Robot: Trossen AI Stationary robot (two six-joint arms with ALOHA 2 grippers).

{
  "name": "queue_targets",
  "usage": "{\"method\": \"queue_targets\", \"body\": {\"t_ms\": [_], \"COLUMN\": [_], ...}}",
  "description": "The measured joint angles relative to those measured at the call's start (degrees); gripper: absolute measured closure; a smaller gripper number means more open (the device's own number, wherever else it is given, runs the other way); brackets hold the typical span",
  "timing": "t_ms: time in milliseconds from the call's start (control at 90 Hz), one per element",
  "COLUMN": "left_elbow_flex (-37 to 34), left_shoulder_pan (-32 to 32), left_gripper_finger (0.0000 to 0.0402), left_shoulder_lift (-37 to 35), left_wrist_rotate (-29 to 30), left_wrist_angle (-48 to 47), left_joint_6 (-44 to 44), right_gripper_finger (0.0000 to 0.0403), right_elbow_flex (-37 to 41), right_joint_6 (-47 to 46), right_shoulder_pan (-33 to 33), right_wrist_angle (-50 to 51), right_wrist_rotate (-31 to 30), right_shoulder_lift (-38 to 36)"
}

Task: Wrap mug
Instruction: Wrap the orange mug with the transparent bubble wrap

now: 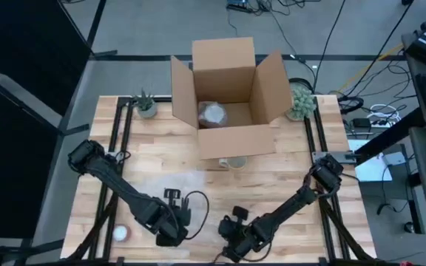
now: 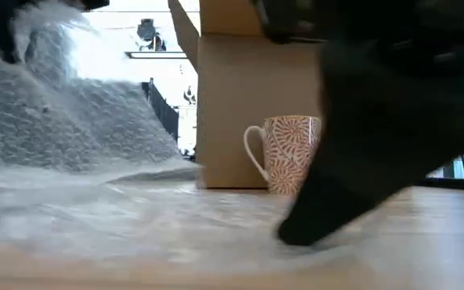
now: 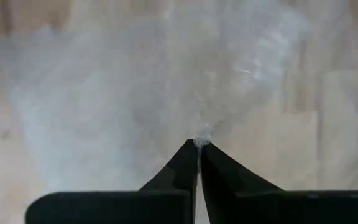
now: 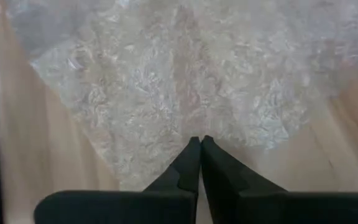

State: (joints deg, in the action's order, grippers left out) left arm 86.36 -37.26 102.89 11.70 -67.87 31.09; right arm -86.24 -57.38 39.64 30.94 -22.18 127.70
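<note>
A white mug with a brown pattern stands upright on the table just in front of the cardboard box, its handle showing in the low view. A clear bubble wrap sheet lies between the mug and the near edge. My left gripper is shut on the sheet, and that side rises as a crumpled slope. My right gripper is shut low over the sheet's near part. My left gripper pinches a small bunch of the bubble wrap at its fingertips. That part of the sheet is lifted off the table and slopes down to the rest, which lies flat. My right gripper has its shut fingertips on the bubble wrap near its near corner, coming from above at a slant. The sheet there lies flat on the wood; how many layers it holds, I cannot tell.
The open box holds a wrapped bundle. Small potted plants stand at the far left and far right. A white ball lies near the front left corner. Bare wood spreads to the right of the sheet.
</note>
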Motion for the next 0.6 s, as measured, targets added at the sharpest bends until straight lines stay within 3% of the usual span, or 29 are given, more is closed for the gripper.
{"method": "queue_targets", "body": {"t_ms": [233, 478, 600], "left_elbow_flex": [3.56, 3.85, 3.85], "left_shoulder_pan": [0.38, 0.47, 0.46], "left_gripper_finger": [0.0401, 0.0401, 0.0401], "left_shoulder_lift": [0.0, 0.0, 0.0], "left_wrist_rotate": [3.94, 3.8, 3.74], "left_wrist_angle": [-14.26, -17.48, -16.6], "left_joint_6": [1.62, 1.61, 1.53], "right_gripper_finger": [0.0403, 0.0403, 0.0403], "right_elbow_flex": [0.34, 0.81, 0.82], "right_joint_6": [-9.76, -14.47, -15.05], "right_shoulder_pan": [2.17, 3.56, 3.91], "right_wrist_angle": [17.07, 33.72, 36.24], "right_wrist_rotate": [2.31, 11.62, 13.62], "right_shoulder_lift": [-3.84, -6.74, -8.42]}}
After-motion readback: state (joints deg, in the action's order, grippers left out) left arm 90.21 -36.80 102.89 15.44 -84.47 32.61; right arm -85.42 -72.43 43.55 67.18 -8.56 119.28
